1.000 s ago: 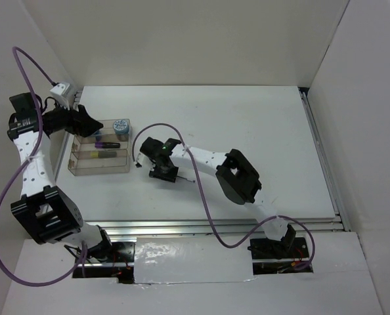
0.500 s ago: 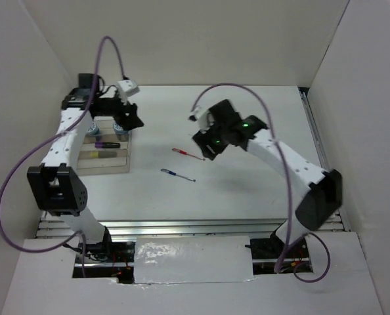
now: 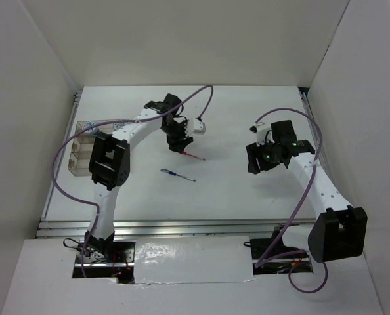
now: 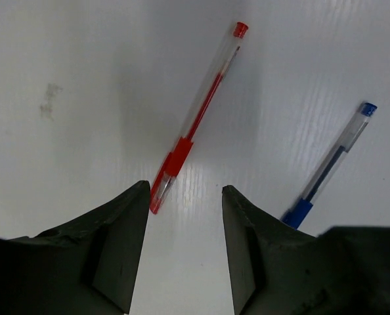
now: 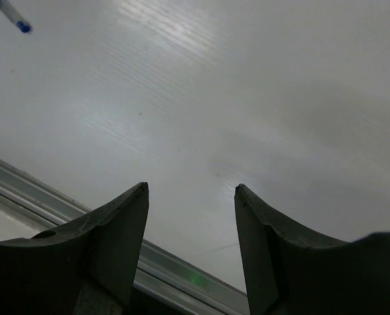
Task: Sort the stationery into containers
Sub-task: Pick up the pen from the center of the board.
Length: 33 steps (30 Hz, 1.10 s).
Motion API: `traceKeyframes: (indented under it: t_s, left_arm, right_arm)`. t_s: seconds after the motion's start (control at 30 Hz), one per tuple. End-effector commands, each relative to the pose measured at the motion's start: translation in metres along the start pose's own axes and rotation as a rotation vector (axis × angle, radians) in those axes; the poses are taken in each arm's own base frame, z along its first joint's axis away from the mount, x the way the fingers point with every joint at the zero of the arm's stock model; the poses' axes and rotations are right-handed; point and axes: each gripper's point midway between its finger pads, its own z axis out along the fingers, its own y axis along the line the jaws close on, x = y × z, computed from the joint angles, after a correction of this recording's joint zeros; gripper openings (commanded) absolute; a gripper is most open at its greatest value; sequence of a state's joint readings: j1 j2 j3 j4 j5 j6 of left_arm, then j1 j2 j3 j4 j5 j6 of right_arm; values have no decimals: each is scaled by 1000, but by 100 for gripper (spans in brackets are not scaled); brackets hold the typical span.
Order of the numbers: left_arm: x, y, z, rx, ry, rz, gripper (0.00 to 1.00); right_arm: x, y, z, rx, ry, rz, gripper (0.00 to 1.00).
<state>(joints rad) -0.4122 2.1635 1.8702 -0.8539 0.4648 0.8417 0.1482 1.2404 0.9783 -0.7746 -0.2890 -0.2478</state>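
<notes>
Near the middle of the bench, the left gripper hangs over the red pen with its jaws parted and holding nothing; one end of the pen shows between the fingers. The blue pen lies near it toward the near edge, not touching. Toward the right edge, the right gripper hovers parted and empty. The organiser tray sits at the left edge; its contents cannot be made out.

The left arm covers part of the clear plastic organiser tray; its contents are too small to tell. The left gripper hides the lower end of the thin blue pen.
</notes>
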Motion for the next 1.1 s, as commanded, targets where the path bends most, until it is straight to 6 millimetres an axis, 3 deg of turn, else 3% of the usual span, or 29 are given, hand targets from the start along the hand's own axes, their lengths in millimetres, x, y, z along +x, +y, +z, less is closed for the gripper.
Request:
traceKeyframes:
  t_s: [0.0, 0.17, 0.47, 0.63, 0.67, 0.9, 1.0, 1.07]
  left_arm:
    - [-7, 10, 15, -60, 73, 136, 59]
    - [-4, 5, 43, -24, 108, 223, 58]
    - [1, -3, 69, 47, 125, 259, 51]
    - [15, -18, 77, 112, 174, 290, 40]
    - [16, -21, 77, 122, 180, 291, 37]
    - [35, -48, 50, 148, 239, 244, 8]
    - [30, -43, 12, 73, 196, 184, 0]
    - [7, -38, -28, 29, 97, 142, 0]
  right_arm:
    - [-11, -3, -16, -29, -88, 23, 62]
    - [-4, -12, -19, -24, -88, 49, 61]
    - [2, -13, -16, -43, -82, 54, 61]
    - [4, -12, -17, -44, -82, 45, 60]
    - [4, -19, -20, -27, -89, 64, 60]
    - [-2, -18, -28, -27, -98, 60, 59]
    - [-5, -15, -29, -41, -109, 70, 59]
    - [-7, -10, -28, -52, -108, 70, 59]
